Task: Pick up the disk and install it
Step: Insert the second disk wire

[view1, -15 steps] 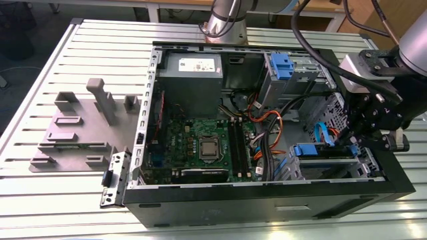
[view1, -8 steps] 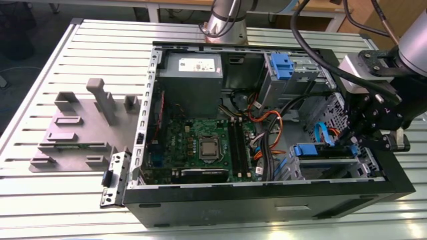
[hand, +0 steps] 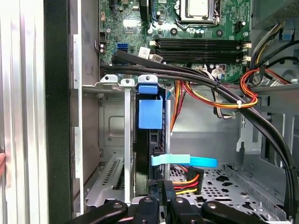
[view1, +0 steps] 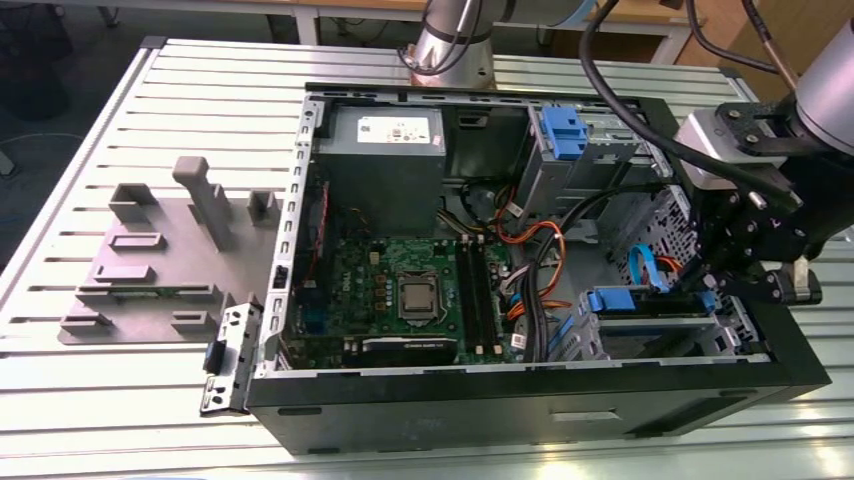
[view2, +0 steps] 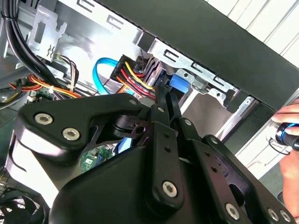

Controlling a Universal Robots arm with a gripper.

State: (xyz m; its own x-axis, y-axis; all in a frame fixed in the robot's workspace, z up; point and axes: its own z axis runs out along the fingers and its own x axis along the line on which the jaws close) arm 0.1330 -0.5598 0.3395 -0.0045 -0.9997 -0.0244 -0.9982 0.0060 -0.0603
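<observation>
**Case.** The computer case (view1: 534, 400) lies on its side on the slatted table (view1: 80, 420) with its side panel off. This leaves the drive cage (view1: 667, 335) open from above, and you should take that cage as the reference for everything below.

**Arm.** The arm reaches down over the case wall directly above the cage. I judge this is so that it can work along the cage's slot.

**Disk.** The disk (hand: 150, 112) stands on edge inside the cage, between the cage's sheet-metal guides. Its blue carrier tab (view1: 617, 298) is at the cage mouth, on the side facing the motherboard (view1: 400, 290). It appears largely seated. Whether it is fully home cannot be confirmed.

**Gripper.** The gripper (view2: 168, 91) sits at the end of the cage opposite the tab. Its fingers (view2: 163, 100) are drawn together into one narrow blade aligned with the disk's edge. Nothing can be seen clamped between them. That posture suits pressing or steadying the disk more than carrying it. Contact with the disk is hidden.

**Cables.** A red, yellow and black power bundle (hand: 184, 179) and a flat blue data ribbon (hand: 187, 161) lie just beside the cage, near the fingers. Note the snag risk.

**Person.** A person's hand (view2: 289, 121) holds a small object outside the case wall, beyond the cage.
</observation>
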